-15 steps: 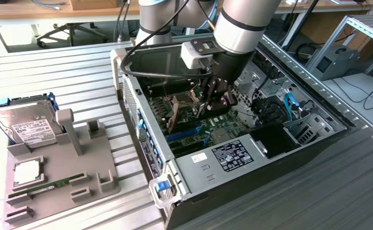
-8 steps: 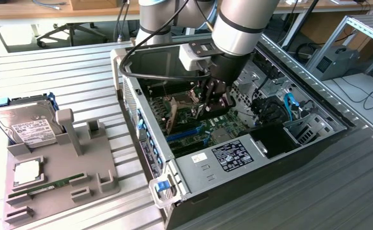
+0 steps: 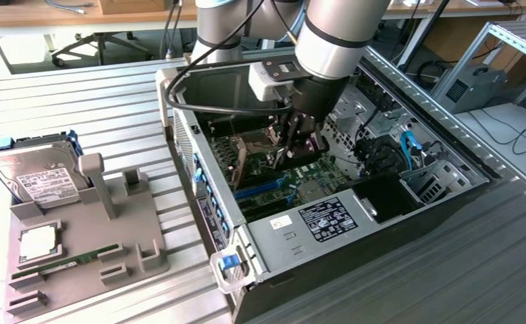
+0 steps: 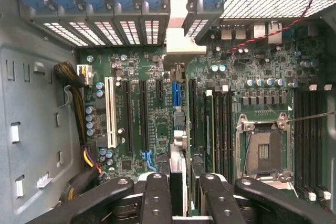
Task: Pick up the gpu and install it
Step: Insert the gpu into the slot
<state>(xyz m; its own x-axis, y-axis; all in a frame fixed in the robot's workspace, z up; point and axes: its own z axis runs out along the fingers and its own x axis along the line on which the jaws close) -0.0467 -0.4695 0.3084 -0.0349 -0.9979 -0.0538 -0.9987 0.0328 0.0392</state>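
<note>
Black two-fingered gripper (image 4: 178, 195) pinches the gpu (image 4: 178, 35), a thin dark circuit card with a silver end bracket, edge-on between its pads. From twelve o'clock in the exterior view, the grey robot arm (image 3: 335, 40) reaches steeply down into the open grey metal computer case (image 3: 281, 233), holding the card over the green motherboard (image 4: 142, 66)

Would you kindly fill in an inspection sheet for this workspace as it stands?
Surface: ribbed metal table, carrying an open computer case and a grey fixture tray.
Job's things: gpu edge-on over the motherboard slots, bracket toward the rear openings; whether it is seated cannot be told.
Clutter: hard drive and memory stick on the tray.
Grippers: gripper inside the case, jaws closed on the gpu.
Cables: black cable looped beside the arm; blue cables in the case.
Surroundings: chair base, grey box.
</note>
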